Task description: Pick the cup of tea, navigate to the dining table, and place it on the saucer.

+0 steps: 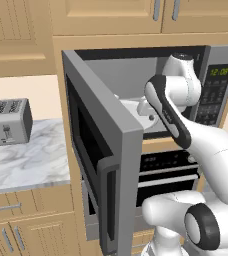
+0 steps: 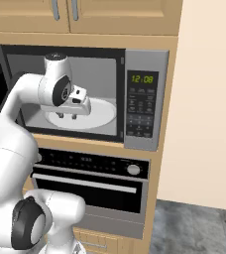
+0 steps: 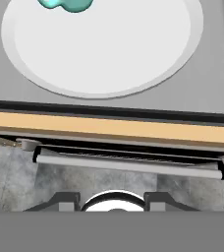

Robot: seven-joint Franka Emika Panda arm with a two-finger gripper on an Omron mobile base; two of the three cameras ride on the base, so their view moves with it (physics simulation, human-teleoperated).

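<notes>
The cup of tea (image 3: 67, 4) is a teal-green mug standing on the white turntable (image 3: 104, 49) inside the open microwave; the hand view's top edge cuts it off. My gripper (image 2: 68, 115) hangs just outside the microwave mouth, in front of the turntable (image 2: 99, 114). In the hand view the gripper (image 3: 111, 199) is open, with nothing between its fingertips, and the mug lies well ahead and to the left. The dining table and the saucer are out of view.
The microwave door (image 1: 103, 150) swings out wide to the left of the arm. The control panel (image 2: 142, 104) is on the right. A built-in oven (image 2: 85, 183) with a bar handle (image 3: 128, 165) sits below. A toaster (image 1: 6, 122) stands on the marble counter (image 1: 26, 160).
</notes>
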